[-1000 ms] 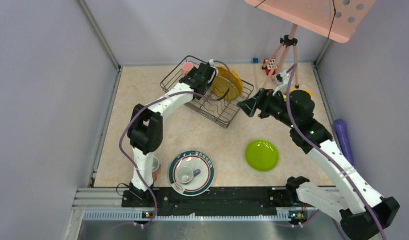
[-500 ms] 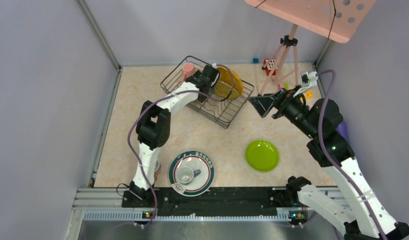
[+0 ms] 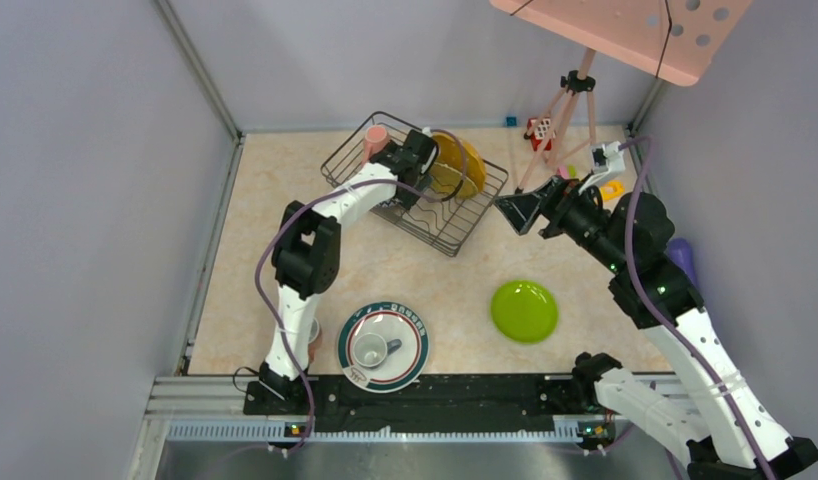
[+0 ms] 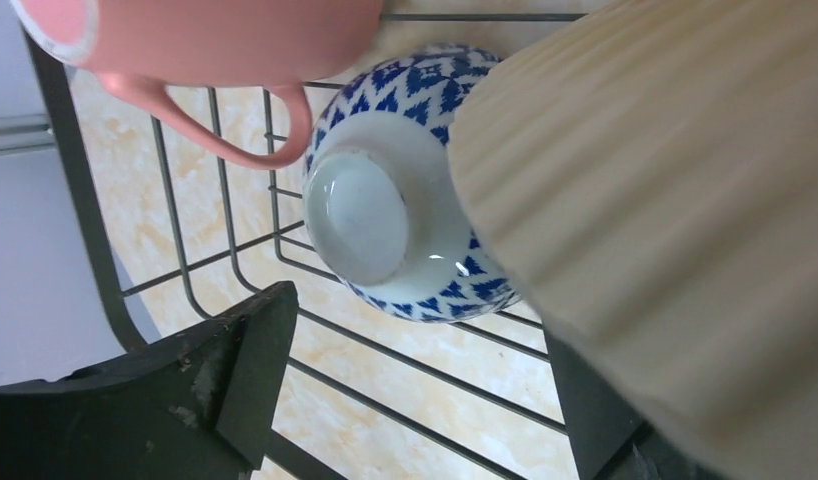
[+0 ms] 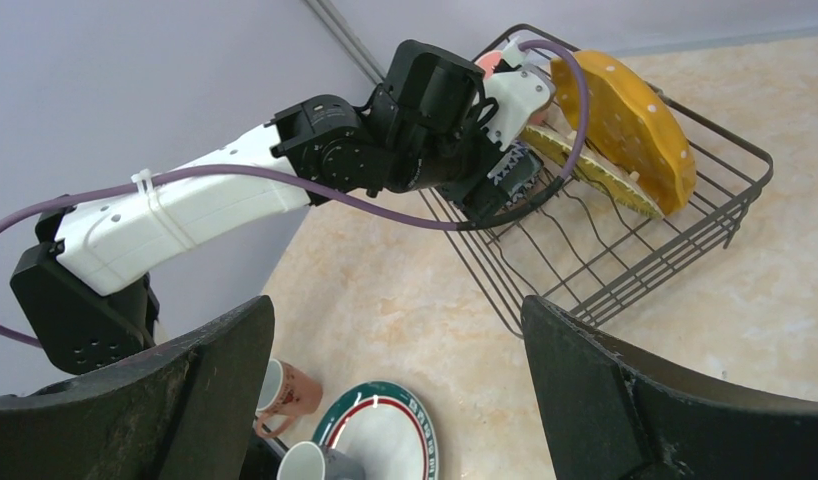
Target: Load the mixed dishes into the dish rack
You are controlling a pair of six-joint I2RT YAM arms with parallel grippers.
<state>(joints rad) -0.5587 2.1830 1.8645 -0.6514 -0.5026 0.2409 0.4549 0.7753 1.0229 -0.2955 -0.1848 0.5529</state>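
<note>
The dark wire dish rack [image 3: 455,232] stands at the back. It holds the yellow dotted plate [image 3: 463,160], the olive-yellow plate [image 5: 585,172], a pink mug [image 3: 375,137] and the blue-white bowl [image 4: 395,220]. My left gripper [image 3: 417,160] is open and empty inside the rack, with the bowl ahead and a plate's ribbed cream underside [image 4: 665,200] against its right finger. My right gripper [image 3: 515,212] is open and empty in the air, right of the rack. The lime green plate [image 3: 524,310] lies on the table. The green-rimmed plate [image 3: 383,345] carries a white cup [image 3: 369,350]. A second pink mug [image 5: 290,390] stands by the left arm's base.
A tripod [image 3: 560,110] stands at the back right under a pink perforated board [image 3: 625,30]. Toy blocks [image 3: 538,130] lie by its feet. A purple object [image 3: 685,265] lies along the right wall. Grey walls close in the table on three sides.
My right arm has pulled back to the right, away from the rack, then eased a little left. My left gripper has shifted slightly inside the rack.
</note>
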